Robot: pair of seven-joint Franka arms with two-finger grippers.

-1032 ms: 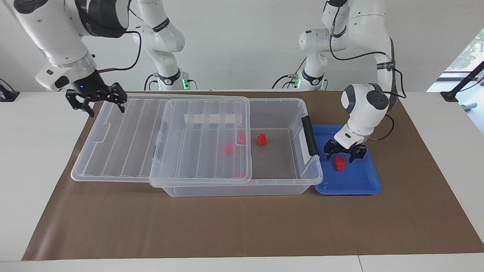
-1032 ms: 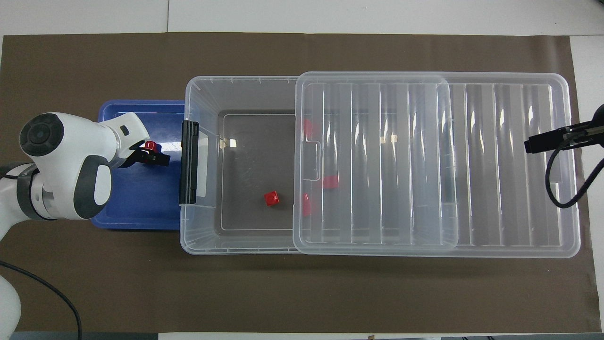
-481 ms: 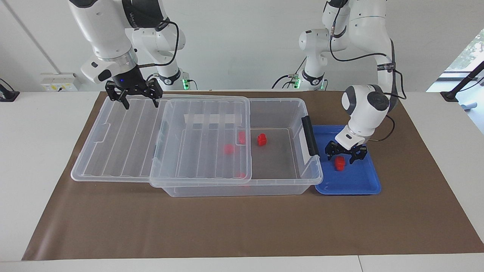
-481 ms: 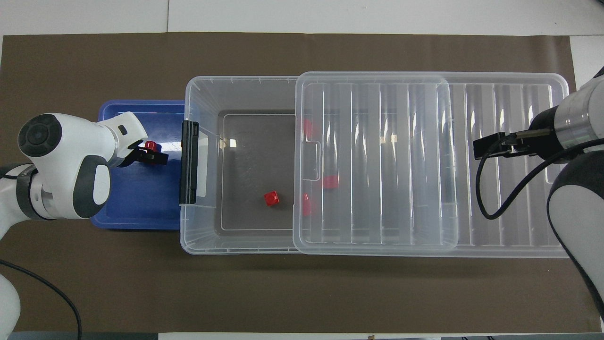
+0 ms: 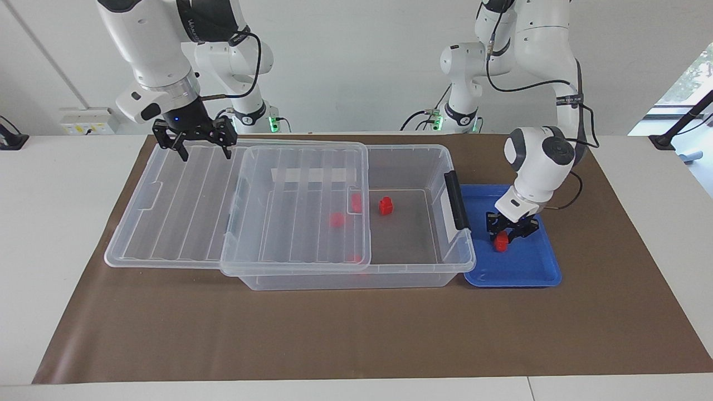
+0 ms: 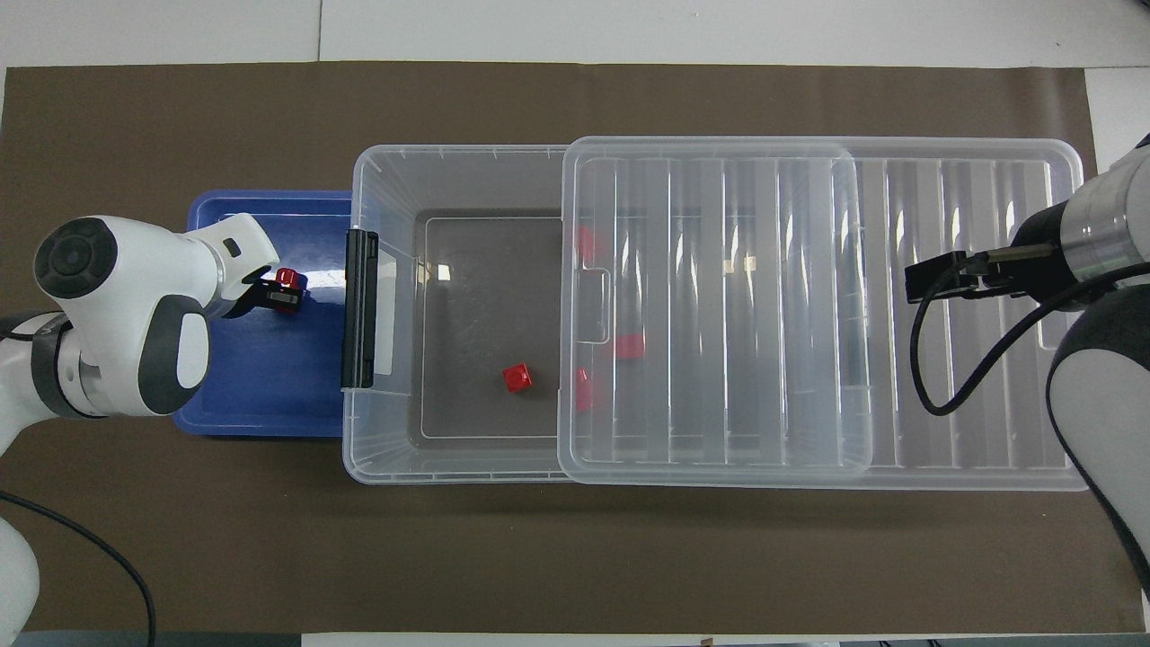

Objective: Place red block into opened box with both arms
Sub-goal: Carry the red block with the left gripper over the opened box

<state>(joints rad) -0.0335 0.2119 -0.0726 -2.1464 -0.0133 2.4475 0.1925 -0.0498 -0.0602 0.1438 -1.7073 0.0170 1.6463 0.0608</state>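
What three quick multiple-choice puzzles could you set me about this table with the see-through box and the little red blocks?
1. Where is the left gripper? A over the blue tray; B inside the box; C over the lid
2. What colour is the tray? A green; B blue; C white
3. How is the box? A latched shut; B lid slid aside, partly open; C upside down

A: it is down over the tray, closing on a red block.
B: its rim is plainly blue.
B: the lid covers only one end.

Small red block sits upright in the blue tray, at the 3 o'clock end of the clear box in the facing view, whose ribbed lid is slid toward 9 o'clock
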